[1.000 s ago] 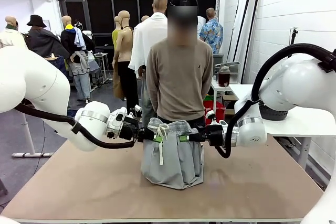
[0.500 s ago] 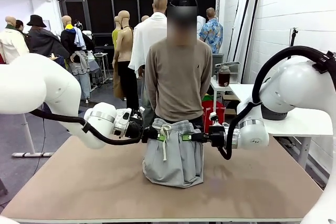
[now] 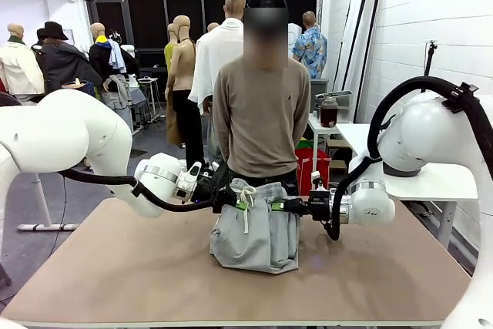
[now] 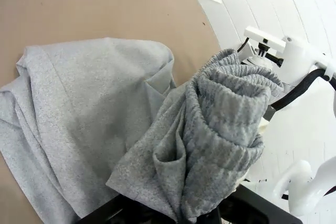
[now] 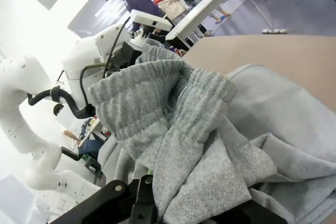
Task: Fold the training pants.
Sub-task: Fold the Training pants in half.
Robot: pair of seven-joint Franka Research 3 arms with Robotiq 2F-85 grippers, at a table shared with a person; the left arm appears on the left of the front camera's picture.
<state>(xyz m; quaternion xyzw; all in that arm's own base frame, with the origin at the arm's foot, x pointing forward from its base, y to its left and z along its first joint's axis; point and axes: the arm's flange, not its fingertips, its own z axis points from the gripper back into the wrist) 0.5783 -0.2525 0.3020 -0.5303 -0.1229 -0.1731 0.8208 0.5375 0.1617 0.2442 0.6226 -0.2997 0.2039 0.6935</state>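
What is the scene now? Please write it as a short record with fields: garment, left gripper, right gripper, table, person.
garment: grey training pants, waistband lifted, lower part resting bunched on the table
drawstring: white drawstring hanging down the front from the waistband
left gripper: left gripper shut on the waistband at its own side
right gripper: right gripper shut on the waistband at the opposite side
table: brown table, pants near the middle
person: person standing at the far edge, behind the pants, not touching them
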